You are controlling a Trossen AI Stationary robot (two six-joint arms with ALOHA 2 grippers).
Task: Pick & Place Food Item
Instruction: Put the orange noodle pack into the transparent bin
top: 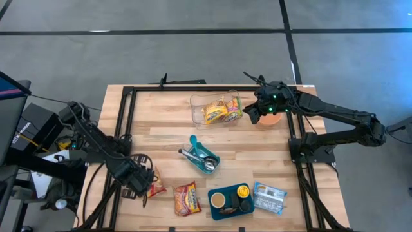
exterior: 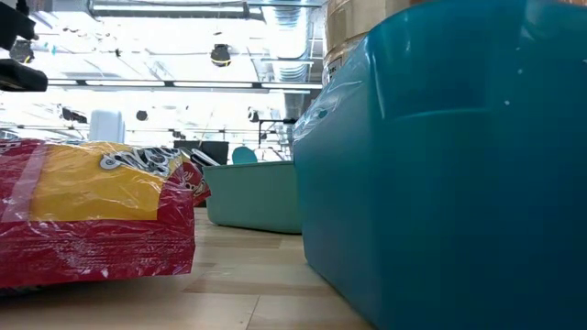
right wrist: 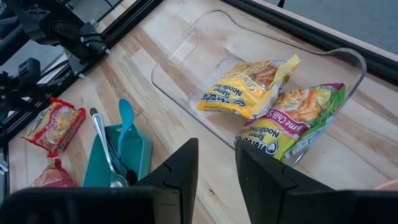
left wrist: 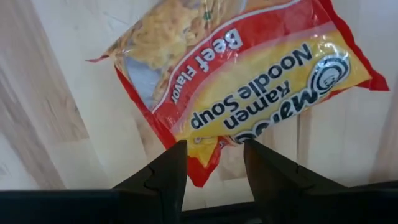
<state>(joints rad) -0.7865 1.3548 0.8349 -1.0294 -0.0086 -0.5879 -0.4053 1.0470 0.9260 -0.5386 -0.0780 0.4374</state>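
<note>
Hovering low over the near-left part of the wooden table (top: pixel 161 116), the left gripper (left wrist: pixel 214 163) is pointing at a red and yellow beef ramen packet (left wrist: pixel 242 81), and in its wrist view the packet's lower corner is sitting right between the two dark fingers (left wrist: pixel 166 177); the fingers are standing a little apart on either side of that corner, and it is not possible to tell whether they are actually pinching it. From above, that same packet (top: pixel 156 187) is lying at the table's front-left, just beside the arm's tip, with a second red and yellow noodle packet (top: pixel 187 198) lying close to it, apart from the gripper. Over at the far side, the right gripper (right wrist: pixel 216 163) is hanging near a clear plastic bin (top: pixel 196 111), its fingers standing slightly apart with nothing between them. Inside the bin a yellow noodle packet (right wrist: pixel 249 87) and a green chili-lime packet (right wrist: pixel 292 121) are resting against each other. Mid-table, a small teal tray (top: pixel 215 156) is holding a spoon (right wrist: pixel 102 143) and a blue utensil (right wrist: pixel 125 118). Nearer the front, a darker blue tray (top: pixel 219 212) is carrying a yellow-lidded cup (top: pixel 243 191), with a pale blue packet (top: pixel 269 197) lying just beside it.
</note>
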